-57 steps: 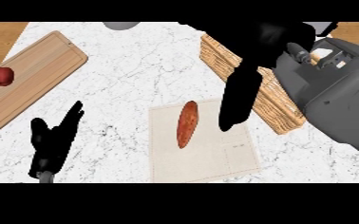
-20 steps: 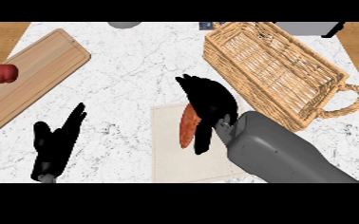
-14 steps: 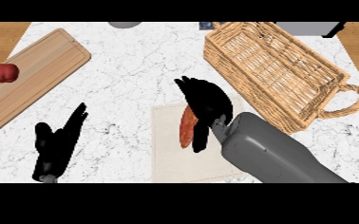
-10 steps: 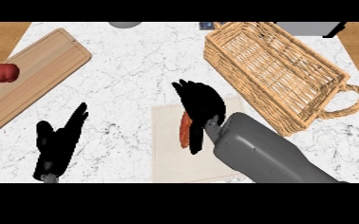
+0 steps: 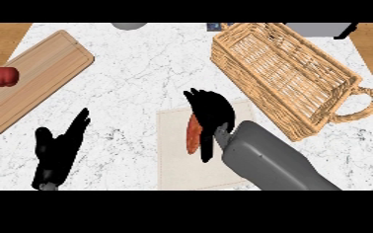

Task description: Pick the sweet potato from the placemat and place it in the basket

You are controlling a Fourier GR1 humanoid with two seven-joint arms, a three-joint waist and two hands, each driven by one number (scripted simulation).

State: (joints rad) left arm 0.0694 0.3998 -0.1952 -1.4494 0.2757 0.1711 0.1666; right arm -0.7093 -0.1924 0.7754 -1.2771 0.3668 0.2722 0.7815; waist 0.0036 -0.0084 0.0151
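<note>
The orange-brown sweet potato (image 5: 192, 137) lies on the pale beige placemat (image 5: 182, 170) in the lower middle of the head view. My right hand (image 5: 213, 116) is over it, fingers reaching past its top end and thumb down along its right side, not yet closed; much of its left and lower part shows. The empty wicker basket (image 5: 280, 71) with a handle at its lower right stands at the upper right, apart from the hand. My left hand (image 5: 58, 150) rests open at the lower left, fingers pointing up.
A wooden cutting board (image 5: 40, 76) lies at the left with a red object (image 5: 7, 76) on its left edge. A grey round object (image 5: 130, 25) sits at the top edge, a grey appliance (image 5: 313, 28) behind the basket.
My right hand came from over the basket down to the placemat, then settled slightly lower over the sweet potato, not yet curled round it. Left hand unchanged.
</note>
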